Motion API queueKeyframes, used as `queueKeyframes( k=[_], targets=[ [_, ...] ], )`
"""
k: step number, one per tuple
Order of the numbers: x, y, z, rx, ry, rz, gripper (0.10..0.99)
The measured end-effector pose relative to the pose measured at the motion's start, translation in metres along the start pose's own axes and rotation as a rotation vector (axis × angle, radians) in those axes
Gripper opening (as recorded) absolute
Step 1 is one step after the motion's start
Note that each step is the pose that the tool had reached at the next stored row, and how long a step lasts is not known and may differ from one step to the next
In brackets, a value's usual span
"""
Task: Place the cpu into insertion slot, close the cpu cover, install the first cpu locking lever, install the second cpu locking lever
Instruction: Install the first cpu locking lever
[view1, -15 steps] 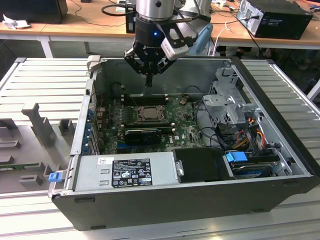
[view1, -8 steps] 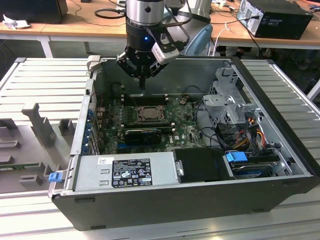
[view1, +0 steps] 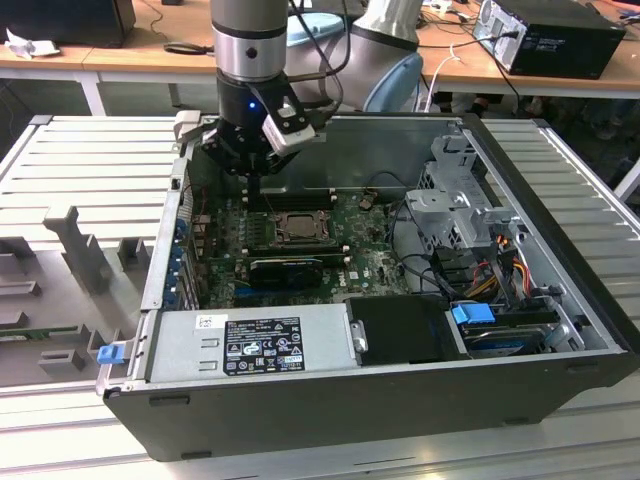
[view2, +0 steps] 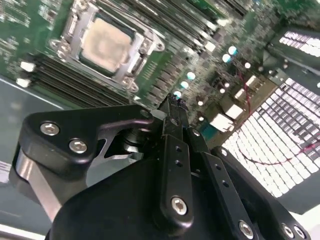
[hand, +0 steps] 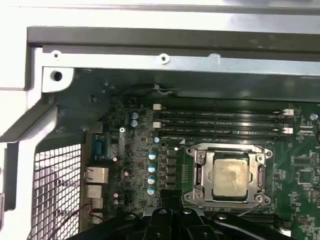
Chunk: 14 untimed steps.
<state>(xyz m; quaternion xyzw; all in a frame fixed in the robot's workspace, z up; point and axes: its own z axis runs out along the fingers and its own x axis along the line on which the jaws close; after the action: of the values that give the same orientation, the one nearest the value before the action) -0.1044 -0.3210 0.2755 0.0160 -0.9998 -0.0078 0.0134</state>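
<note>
The cpu (hand: 230, 175) lies flat in the insertion slot (hand: 199, 176) on the green motherboard, its dull beige top showing. The cpu cover (hand: 260, 172) lies down around it as a silver frame. In the exterior view the cpu (view1: 297, 228) sits just below my gripper (view1: 255, 190), towards the exterior view's right. My gripper (view2: 172, 102) hangs above the board beside the socket, fingers shut together with nothing between them. In the second wrist view the cpu (view2: 105, 45) and cover (view2: 141, 54) lie a short way beyond the fingertips (view2: 175, 107).
The board sits inside an open computer case (view1: 520, 150). Memory slots (hand: 220, 120) run alongside the socket, and a row of blue capacitors (hand: 151, 172) stands near the fingertips. A power supply (view1: 260, 345), drive cage (view1: 455, 200) and cables (view1: 500, 250) fill the case's front and right in the exterior view.
</note>
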Motion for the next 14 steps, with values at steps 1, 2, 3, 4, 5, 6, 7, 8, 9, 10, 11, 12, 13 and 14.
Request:
queueKeyframes(
  k=[1,2,3,4,5,6,7,8,9,10,11,12,13,14],
  targets=[
    [0.0016,0.0009,0.0005,0.0,0.0002,0.0,0.106],
    [0.0029,0.0029,0.0014,0.0,0.0001,0.0,0.106],
    [0.0037,0.0045,0.0022,0.0,0.0001,0.0,0.106],
    [0.0044,0.0072,0.0035,0.0,0.0001,0.0,0.106],
    [0.0047,0.009,0.0047,-0.001,0.0002,0.0,0.106],
    [0.0054,0.0126,0.0077,-0.001,0.0002,0.0,0.106],
    [0.0056,0.0144,0.0096,-0.002,0.0001,0.0,0.106],
    [0.0057,0.016,0.0112,-0.002,0.0001,0.0,0.106],
    [0.0056,0.0187,0.0136,-0.003,0.0001,0.0,0.106],
    [0.0055,0.0207,0.0145,-0.003,0.0,0.0,0.106],
    [0.0054,0.0226,0.0151,-0.003,0.0001,0.0,0.106],
    [0.0053,0.0258,0.016,-0.003,0.0001,0.0,0.106],
    [0.0052,0.028,0.0164,-0.003,0.0001,0.0,0.106],
    [0.0052,0.0291,0.0166,-0.003,0.0001,0.0,0.106]
  ],
)
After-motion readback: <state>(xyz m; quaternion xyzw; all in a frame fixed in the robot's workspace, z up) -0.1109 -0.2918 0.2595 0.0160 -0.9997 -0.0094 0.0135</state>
